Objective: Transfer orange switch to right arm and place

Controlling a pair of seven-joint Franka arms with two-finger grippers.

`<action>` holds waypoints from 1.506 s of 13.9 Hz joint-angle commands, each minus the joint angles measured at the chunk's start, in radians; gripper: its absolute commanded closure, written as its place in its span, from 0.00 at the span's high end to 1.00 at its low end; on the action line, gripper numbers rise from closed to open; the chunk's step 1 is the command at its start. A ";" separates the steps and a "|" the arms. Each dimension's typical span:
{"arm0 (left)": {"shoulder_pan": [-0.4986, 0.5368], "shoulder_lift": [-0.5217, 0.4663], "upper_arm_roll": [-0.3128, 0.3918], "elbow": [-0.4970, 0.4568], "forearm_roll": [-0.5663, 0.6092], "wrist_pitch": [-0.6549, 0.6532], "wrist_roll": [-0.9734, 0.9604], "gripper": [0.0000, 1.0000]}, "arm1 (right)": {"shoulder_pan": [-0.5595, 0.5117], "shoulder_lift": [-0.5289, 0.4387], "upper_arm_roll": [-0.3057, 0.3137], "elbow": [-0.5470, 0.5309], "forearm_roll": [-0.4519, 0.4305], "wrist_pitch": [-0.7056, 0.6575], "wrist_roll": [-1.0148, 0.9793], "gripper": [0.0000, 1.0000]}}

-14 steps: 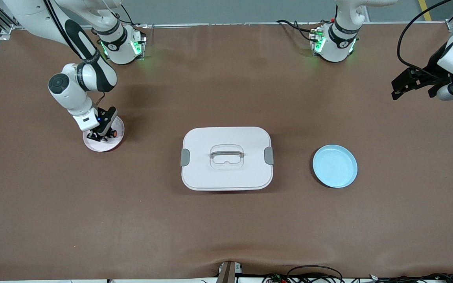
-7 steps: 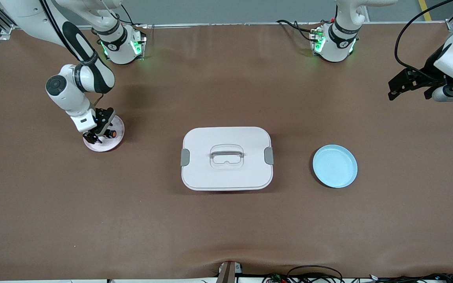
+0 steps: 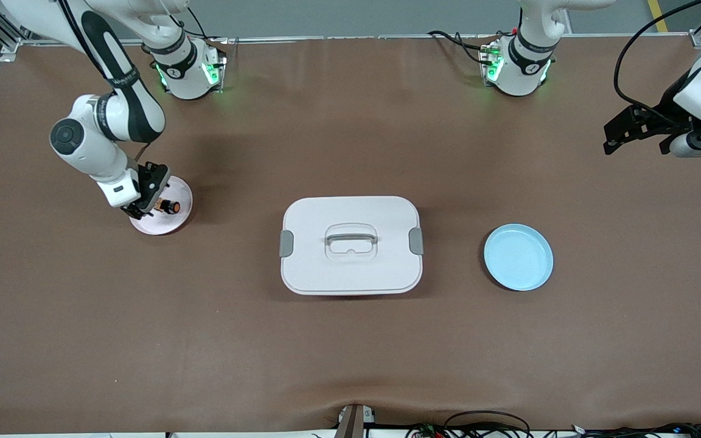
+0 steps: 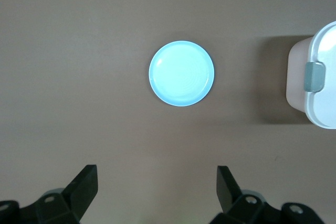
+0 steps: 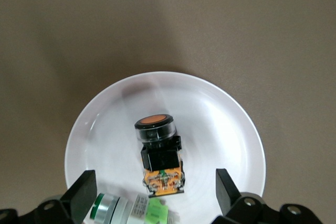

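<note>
Right gripper point(image 3: 138, 210) has lifted off, jaws now wide and empty. The orange switch point(image 3: 169, 207) lies on its side on the pink plate point(image 3: 175, 224), mid-left of frame, orange end toward the white box point(image 3: 350, 244). Left gripper point(image 3: 621, 132), upper right, waits with jaws wide.

White jointed arms point(image 3: 92, 146), black joint caps, black fingers point(image 3: 621, 131), green base lights
</note>
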 commanded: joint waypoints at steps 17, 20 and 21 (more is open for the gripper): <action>0.001 -0.014 -0.003 -0.005 0.032 -0.020 0.022 1.00 | -0.070 -0.168 0.015 0.568 0.049 -0.953 0.732 1.00; 0.004 -0.017 -0.003 -0.005 0.032 -0.021 0.022 1.00 | -0.040 -0.166 0.015 0.632 0.048 -1.000 0.910 1.00; 0.004 -0.018 -0.003 -0.005 0.032 -0.021 0.022 1.00 | -0.037 -0.166 0.015 0.640 0.046 -1.008 0.956 1.00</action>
